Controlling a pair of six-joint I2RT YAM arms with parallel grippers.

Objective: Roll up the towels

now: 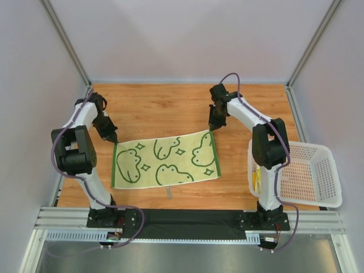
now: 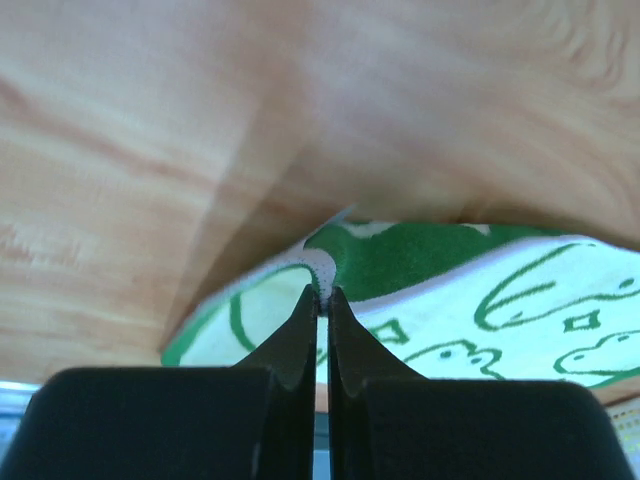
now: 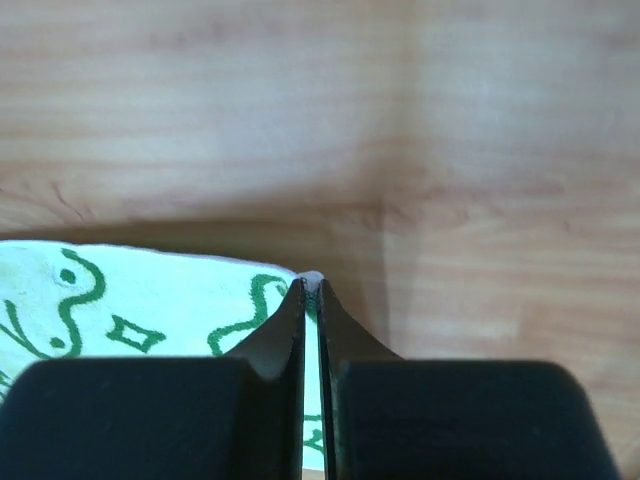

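The pale yellow towel (image 1: 165, 162) with green prints and green end borders lies spread on the wooden table between the arms. My left gripper (image 1: 114, 140) is shut on the towel's far left corner; the left wrist view shows the cloth (image 2: 450, 300) pinched at the fingertips of that gripper (image 2: 322, 294). My right gripper (image 1: 211, 130) is shut on the far right corner, and the right wrist view shows that gripper (image 3: 311, 285) pinching the cloth (image 3: 150, 310). The dark green towel is out of view.
A white perforated basket (image 1: 310, 173) stands at the table's right edge beside the right arm, with something yellow at its left wall. A small grey tag (image 1: 169, 193) lies by the towel's near edge. Pale walls enclose the table.
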